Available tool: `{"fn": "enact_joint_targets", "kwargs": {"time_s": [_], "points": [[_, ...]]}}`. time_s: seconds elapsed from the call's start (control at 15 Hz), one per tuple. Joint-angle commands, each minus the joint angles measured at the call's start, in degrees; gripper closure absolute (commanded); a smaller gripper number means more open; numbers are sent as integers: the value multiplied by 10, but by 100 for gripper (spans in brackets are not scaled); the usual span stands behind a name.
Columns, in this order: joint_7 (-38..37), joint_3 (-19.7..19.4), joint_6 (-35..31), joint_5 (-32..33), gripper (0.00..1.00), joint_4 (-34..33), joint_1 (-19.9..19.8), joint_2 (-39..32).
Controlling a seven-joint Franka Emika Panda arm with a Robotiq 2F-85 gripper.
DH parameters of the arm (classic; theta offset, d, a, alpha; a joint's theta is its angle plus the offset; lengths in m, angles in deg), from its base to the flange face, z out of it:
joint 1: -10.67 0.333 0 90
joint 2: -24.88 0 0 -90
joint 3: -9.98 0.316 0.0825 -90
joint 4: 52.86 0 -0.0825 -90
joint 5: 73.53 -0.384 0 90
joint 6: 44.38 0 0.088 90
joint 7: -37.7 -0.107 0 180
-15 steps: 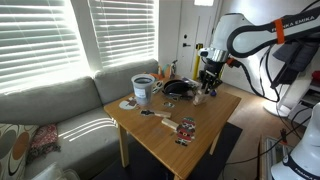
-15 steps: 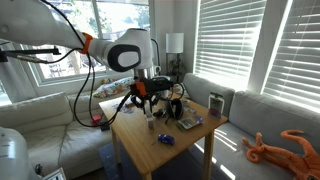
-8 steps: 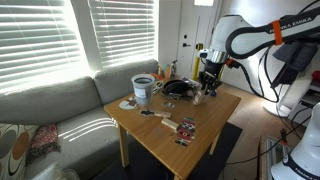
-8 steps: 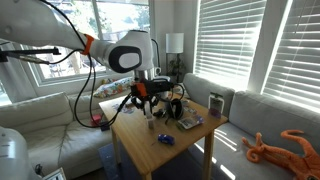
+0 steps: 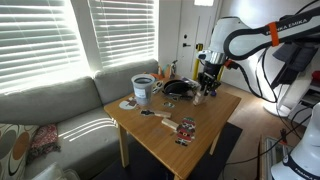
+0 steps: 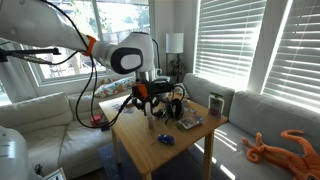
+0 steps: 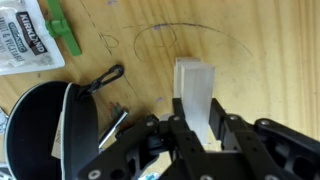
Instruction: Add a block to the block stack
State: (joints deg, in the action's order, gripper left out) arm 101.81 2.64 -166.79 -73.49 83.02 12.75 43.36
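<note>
Gripper (image 7: 205,137) enters from the near edge of the wrist view, and its two fingers (image 7: 182,135) are narrowly parted, one tight against each side of the block stack (image 7: 196,95). They look closed on it. The stack shows as at least two pale tan wooden blocks, slightly offset. A seam and a step at the top can be made out between them. It stands on the bare wooden table (image 7: 270,60), just right of the one black case (image 7: 35,130).

Four other things share that part of the tabletop:
- one black looped cord (image 7: 105,77), between the case and the stack
- one white printed packet (image 7: 25,40), at the far left
- one green piece (image 7: 62,30), touching the packet's right edge
- one thin curved line (image 7: 190,28) drawn on the wood beyond the stack

In both exterior views the single arm reaches down, with the gripper (image 5: 208,88) (image 6: 152,110) low over the table (image 5: 205,115) (image 6: 150,152). In an exterior view the case (image 5: 177,88) lies just left of the gripper. One white bucket (image 5: 143,90) stands further left, and a few patterned cards (image 5: 186,128) lie nearer on the table. One grey sofa (image 5: 60,110) runs along the left side.
</note>
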Motion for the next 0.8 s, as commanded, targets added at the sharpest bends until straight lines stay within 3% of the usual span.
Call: {"fn": "enact_joint_targets", "kwargs": {"time_s": [0.0,0.73], "points": [[9,-2,-5,-13,93,-17,1,-16],[8,4,12,-19,93,-29,4,-14]]}}
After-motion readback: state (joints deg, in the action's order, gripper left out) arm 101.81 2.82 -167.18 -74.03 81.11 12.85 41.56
